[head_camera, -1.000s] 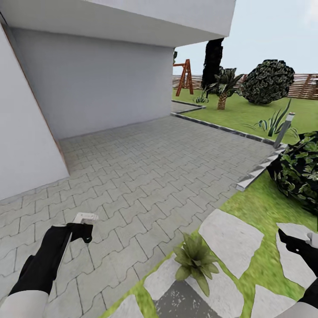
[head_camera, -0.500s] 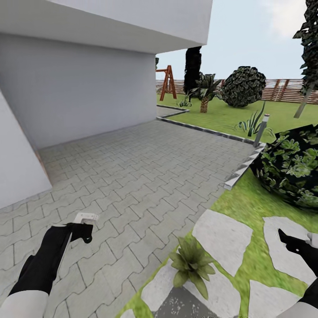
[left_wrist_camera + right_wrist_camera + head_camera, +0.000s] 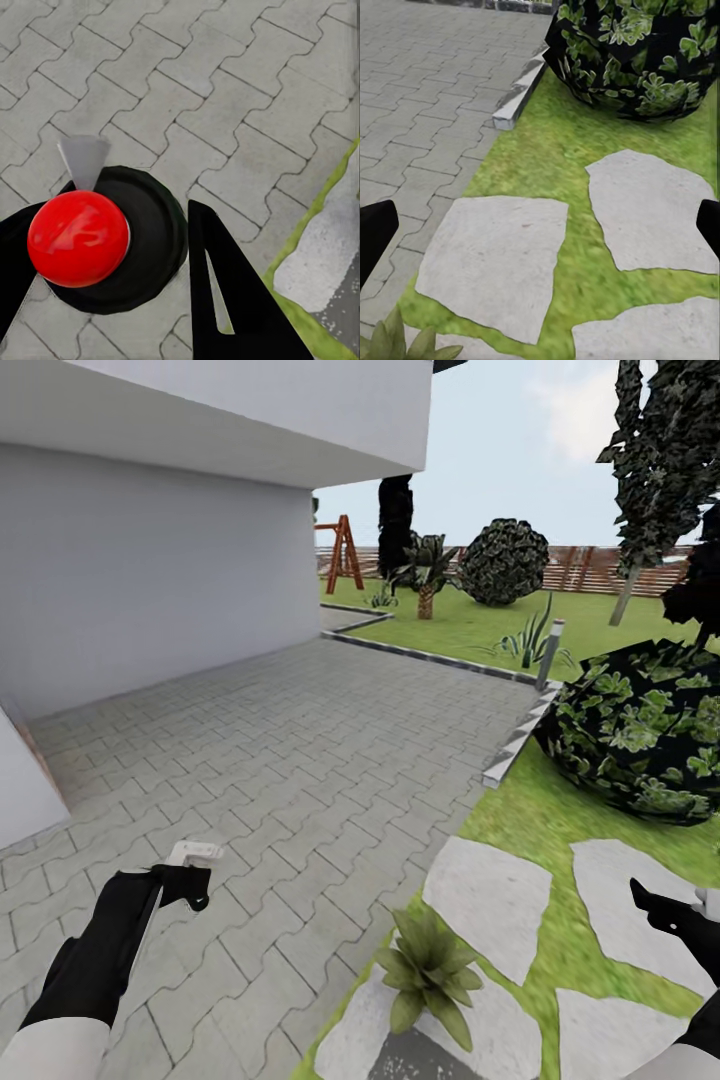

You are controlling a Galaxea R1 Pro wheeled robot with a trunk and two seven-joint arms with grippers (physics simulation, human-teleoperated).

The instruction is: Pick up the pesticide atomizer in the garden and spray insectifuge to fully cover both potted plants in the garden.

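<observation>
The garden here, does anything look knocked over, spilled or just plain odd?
Nothing stands out. The potted plant sits upright among the stepping stones, the paving looks even, and the left gripper holds the pesticide atomizer between its fingers without any visible leak.

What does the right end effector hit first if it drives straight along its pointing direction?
Probably the ground: the right end effector points down at green lawn between two pale grey stepping stones. Nothing stands in the way, though depth is unclear.
</observation>
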